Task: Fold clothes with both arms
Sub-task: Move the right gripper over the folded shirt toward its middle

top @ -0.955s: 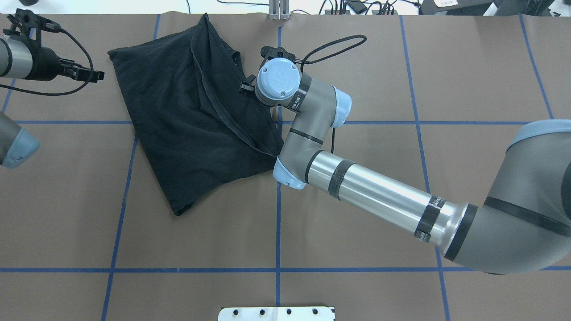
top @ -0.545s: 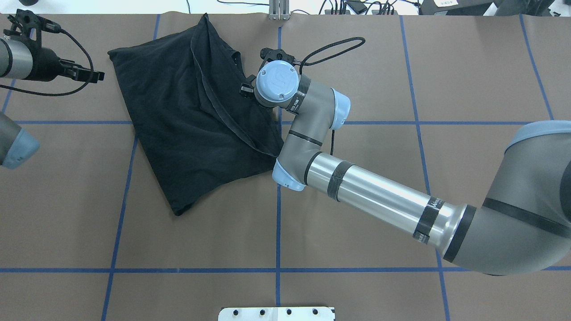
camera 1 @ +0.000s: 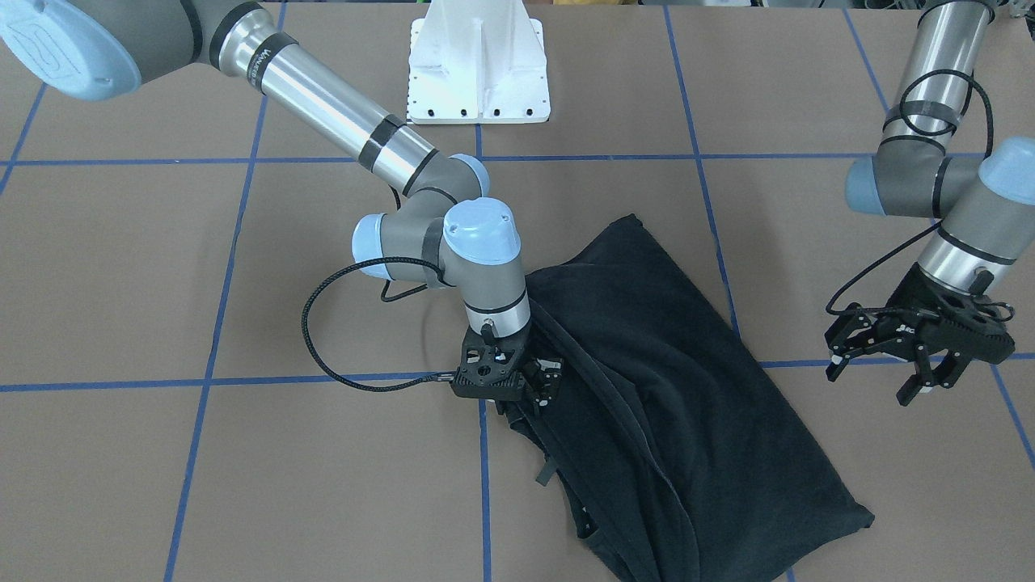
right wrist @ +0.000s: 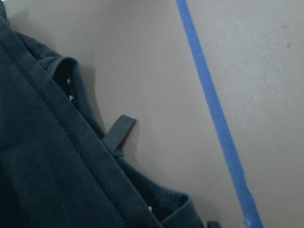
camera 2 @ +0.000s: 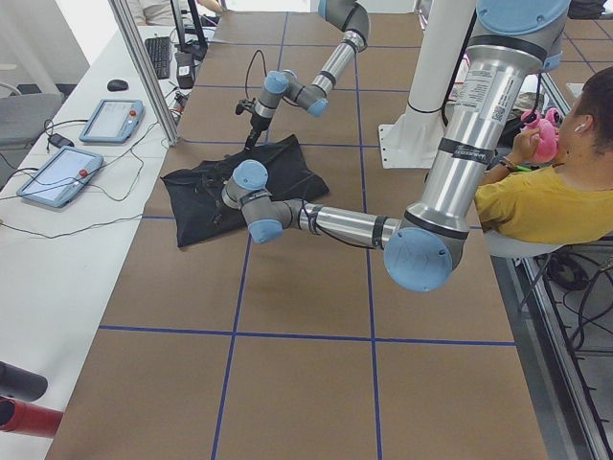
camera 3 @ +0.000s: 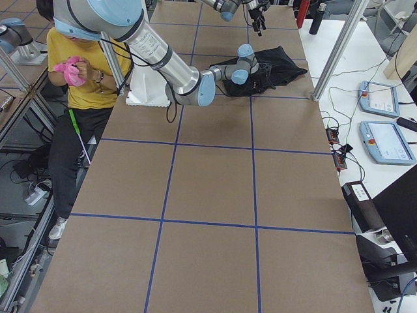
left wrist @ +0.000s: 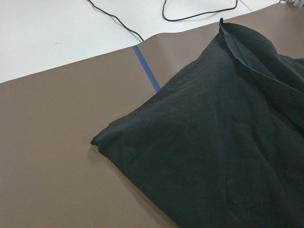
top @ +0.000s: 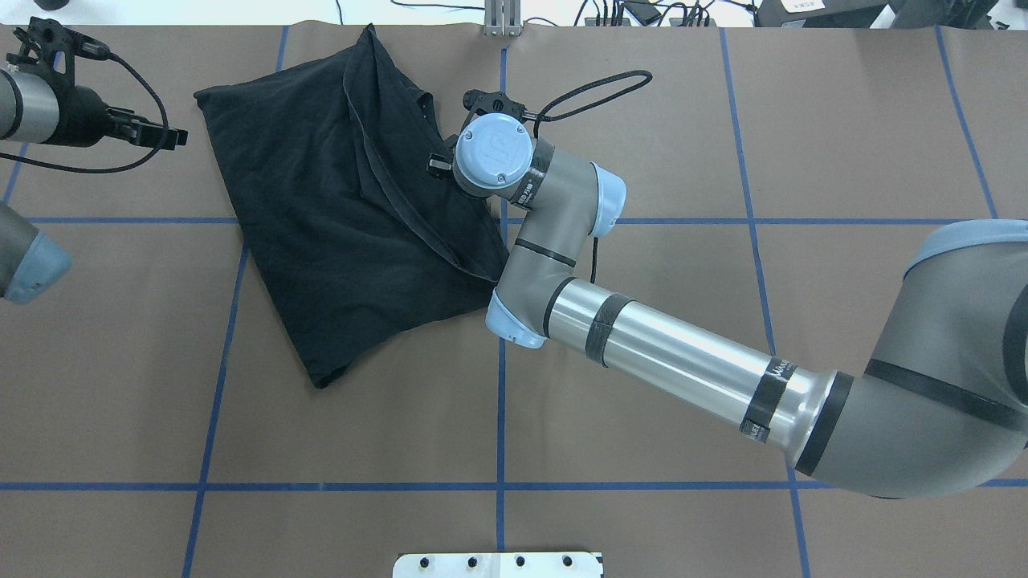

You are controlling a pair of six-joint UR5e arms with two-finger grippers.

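Your right gripper [camera 1: 534, 386] sat at the T-shirt's [camera 1: 687, 404] left edge mid-frame, can't tell its grip; left gripper [camera 1: 877, 373] hung spread, far right.

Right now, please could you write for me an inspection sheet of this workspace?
Surface: brown table, blue tape grid.
Job's things: black T-shirt, bunched and partly folded, no logo showing.
Clutter: nothing seen.
Grippers: right gripper at the shirt's edge, open or shut cannot be told; left gripper open, apart from the shirt.
Cables: black cable loops beside the right wrist.
Surroundings: standing person in yellow; two tablets on a white side bench.
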